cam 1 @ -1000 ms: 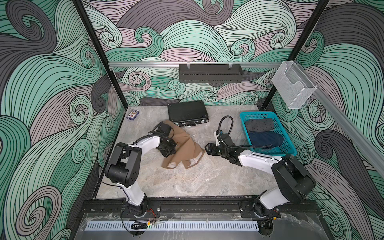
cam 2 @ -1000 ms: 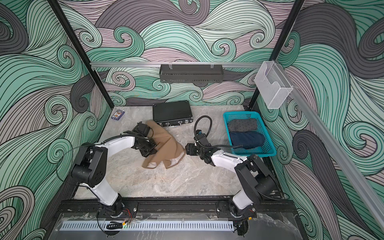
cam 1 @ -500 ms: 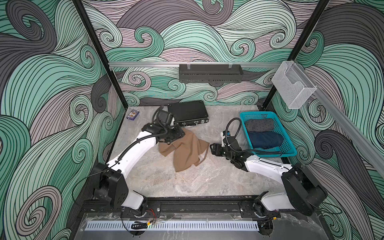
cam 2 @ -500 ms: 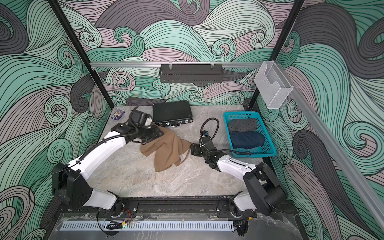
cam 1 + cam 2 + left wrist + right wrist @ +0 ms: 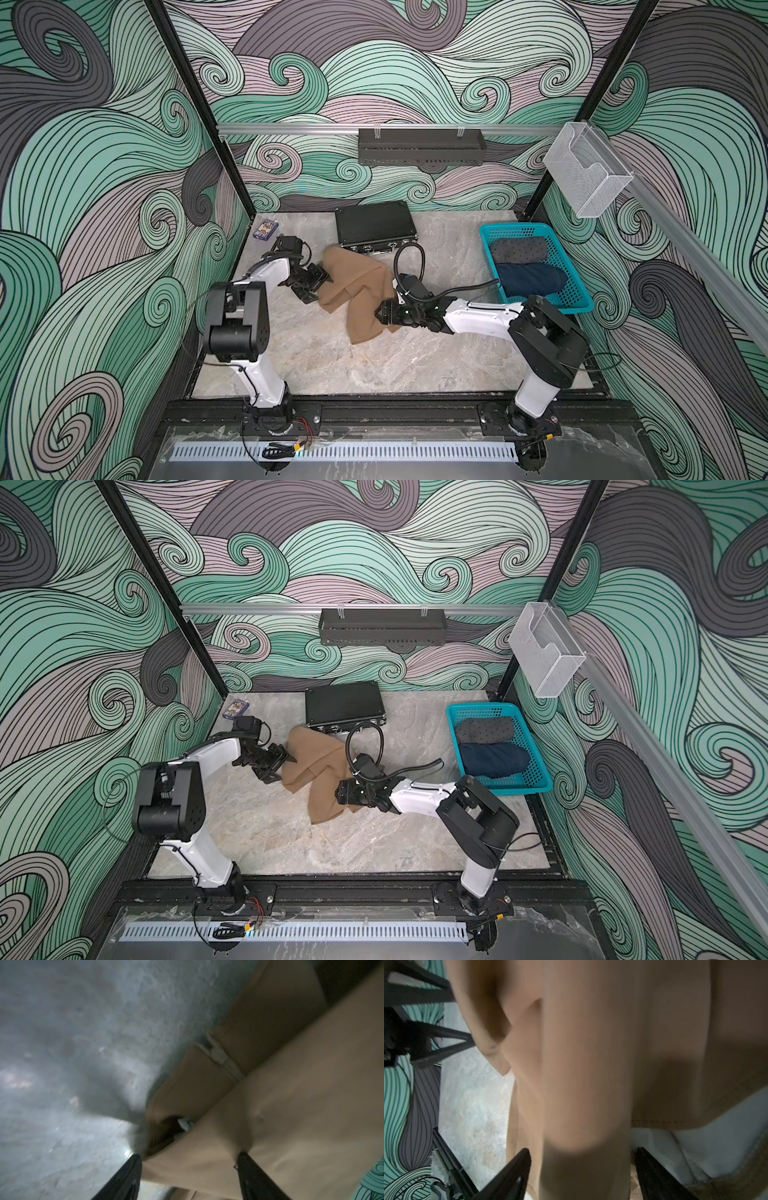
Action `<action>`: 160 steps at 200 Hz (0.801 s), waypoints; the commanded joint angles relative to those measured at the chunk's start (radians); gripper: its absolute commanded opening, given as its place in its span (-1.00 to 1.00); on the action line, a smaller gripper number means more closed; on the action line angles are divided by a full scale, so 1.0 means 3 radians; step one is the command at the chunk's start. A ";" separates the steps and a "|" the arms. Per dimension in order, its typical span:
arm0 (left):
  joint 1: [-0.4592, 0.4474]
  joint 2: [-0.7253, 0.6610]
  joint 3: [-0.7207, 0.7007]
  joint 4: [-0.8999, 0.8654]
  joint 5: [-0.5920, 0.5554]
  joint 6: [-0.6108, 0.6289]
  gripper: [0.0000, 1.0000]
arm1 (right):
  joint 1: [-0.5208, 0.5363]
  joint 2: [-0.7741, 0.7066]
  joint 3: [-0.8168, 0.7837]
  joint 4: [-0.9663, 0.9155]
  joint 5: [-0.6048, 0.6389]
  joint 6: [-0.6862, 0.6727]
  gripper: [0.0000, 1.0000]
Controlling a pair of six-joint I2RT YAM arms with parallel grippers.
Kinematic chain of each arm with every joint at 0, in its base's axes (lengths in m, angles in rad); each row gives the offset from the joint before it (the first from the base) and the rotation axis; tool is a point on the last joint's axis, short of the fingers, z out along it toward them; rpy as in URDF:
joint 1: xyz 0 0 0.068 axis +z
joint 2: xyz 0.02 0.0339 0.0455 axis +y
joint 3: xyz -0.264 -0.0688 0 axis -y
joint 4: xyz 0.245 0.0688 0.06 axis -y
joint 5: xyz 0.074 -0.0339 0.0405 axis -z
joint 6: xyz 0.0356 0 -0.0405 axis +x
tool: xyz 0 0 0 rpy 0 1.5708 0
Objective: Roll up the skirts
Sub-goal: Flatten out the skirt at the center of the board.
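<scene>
Nearest the front rail lies a bare stretch of the marbled grey table [image 5: 374,365], smooth and matt, with both white-and-black arms reaching in from its edge.

Farther in, in front of the black case [image 5: 374,224], the tan skirt [image 5: 357,291] sprawls on the stone. It is plain, soft brown cloth, crumpled into an uneven L with one thick fold crossing it, and both top views [image 5: 320,771] show it the same way.

The right gripper [image 5: 380,316] lies low at the skirt's edge farthest from the case. Its wrist view shows the black tapered fingers [image 5: 517,1169] spread wide, with a rounded ridge of tan cloth [image 5: 591,1064] running between them. Whether they touch it I cannot tell.

The left gripper [image 5: 316,284] sits at the skirt's left edge, closer to the case. Its fingers [image 5: 124,1178] are also set wide apart, and the cloth's hemmed edge [image 5: 291,1105] lies across the gap at their tips, not squeezed.

Right of the case stands the teal basket [image 5: 515,227], rectangular perforated plastic. It holds the dotted grey skirt [image 5: 517,250] and the dark denim skirt [image 5: 530,279], each a soft bundle, side by side.

The case itself is flat, hard and ribbed, with metal latches. Left of it lies a small printed box [image 5: 266,229].
</scene>
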 commanded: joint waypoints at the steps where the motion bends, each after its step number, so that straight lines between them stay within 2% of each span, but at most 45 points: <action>1: 0.0011 0.0244 0.0275 0.0057 0.0058 0.0098 0.23 | -0.0056 0.0171 0.0192 -0.0198 -0.0201 0.0195 0.31; 8: 0.0032 0.0329 0.0318 0.0069 0.0037 0.0096 -0.07 | -0.0077 0.0226 0.0209 -0.0204 -0.0233 0.0229 0.02; 12: 0.0038 0.0370 0.0338 0.0090 0.0058 0.0096 -0.36 | -0.0093 0.0230 0.0198 -0.0204 -0.0227 0.0240 -0.15; 19: 0.0052 0.0417 0.0370 0.0131 0.0114 0.0070 -0.99 | -0.0106 0.0204 0.0161 -0.0185 -0.0197 0.0246 -0.40; 20: 0.0053 0.0424 0.0378 0.0133 0.0122 0.0065 -1.00 | -0.0109 0.0199 0.0156 -0.0184 -0.0191 0.0246 -0.44; 32: 0.0067 0.0412 0.0473 0.0161 0.0254 0.0062 -1.00 | -0.0125 0.0063 0.0078 -0.0181 -0.0122 0.0189 -0.72; 52: 0.0065 0.0057 0.0652 0.0098 0.0279 0.0150 -1.00 | -0.0173 -0.0318 0.0017 -0.0412 0.0018 -0.0043 -0.95; 68: 0.0066 -0.0363 0.0756 0.0033 0.0222 0.0191 -1.00 | -0.0259 -0.0729 -0.0076 -0.0553 0.0154 -0.0205 -0.95; 90: 0.0067 -0.0960 0.0719 0.0123 0.0178 0.0192 -1.00 | -0.0388 -0.1337 -0.0146 -0.0764 0.0383 -0.0439 -0.83; 112: 0.0065 -0.1434 0.0424 0.0303 0.0083 0.0152 -1.00 | -0.0466 -0.1815 -0.0232 -0.0862 0.0593 -0.0588 -0.75; 126: 0.0062 -0.1560 0.0161 0.0425 0.0138 0.0126 -0.46 | -0.0531 -0.1965 -0.0266 -0.0895 0.0549 -0.0644 -0.76; 137: 0.0027 -0.1561 -0.0007 0.0402 0.0177 0.0131 -0.09 | -0.0559 -0.1989 -0.0254 -0.0981 0.0481 -0.0701 -0.84; 150: -0.0029 -0.1463 -0.0155 0.0323 0.0378 0.0188 0.13 | -0.0576 -0.1985 -0.0263 -0.1077 0.0451 -0.0747 -0.89; 160: -0.0132 -0.1333 -0.0184 0.0111 0.0467 0.0299 0.20 | -0.0593 -0.1979 -0.0277 -0.1173 0.0476 -0.0781 -0.92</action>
